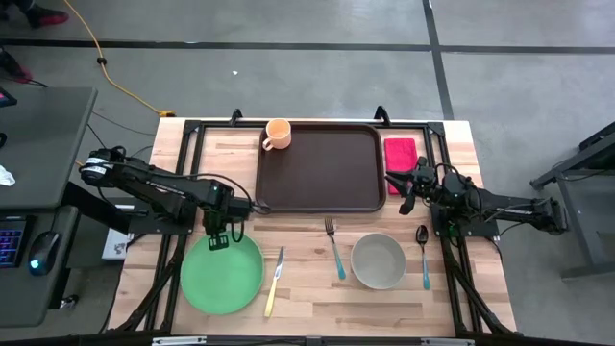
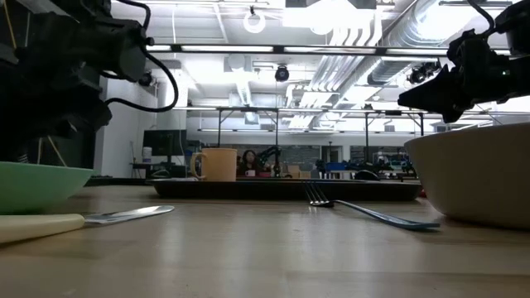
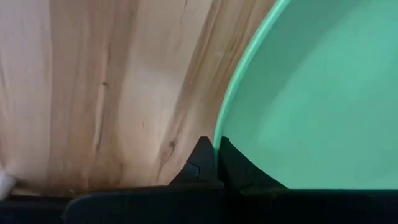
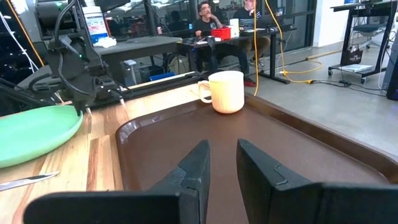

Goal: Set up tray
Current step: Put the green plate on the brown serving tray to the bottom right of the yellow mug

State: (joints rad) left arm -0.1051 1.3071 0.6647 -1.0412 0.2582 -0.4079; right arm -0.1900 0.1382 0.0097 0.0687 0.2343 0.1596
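Note:
The dark brown tray (image 1: 320, 165) lies at the table's far middle, with a yellow cup (image 1: 277, 134) standing in its far left corner. The green plate (image 1: 222, 272) lies at the near left. My left gripper (image 1: 218, 238) is shut on the plate's far rim. My right gripper (image 1: 408, 187) is open and empty at the tray's right edge. In the right wrist view its fingers (image 4: 222, 162) point across the tray (image 4: 186, 137) toward the cup (image 4: 226, 91). A red napkin (image 1: 401, 154) lies right of the tray. My left gripper pinches the green plate's rim (image 3: 219, 134) at its far edge, one finger inside the plate and one outside. The fingers come from above, pointing down. The plate sits level; whether its far edge is off the table, I cannot tell.
A fork (image 1: 333, 247), a knife (image 1: 274, 281), a pale bowl (image 1: 378, 260) and a spoon (image 1: 423, 255) lie along the near half of the table. Bare wood shows between the plate and the tray. People sit at desks in the room beyond the table.

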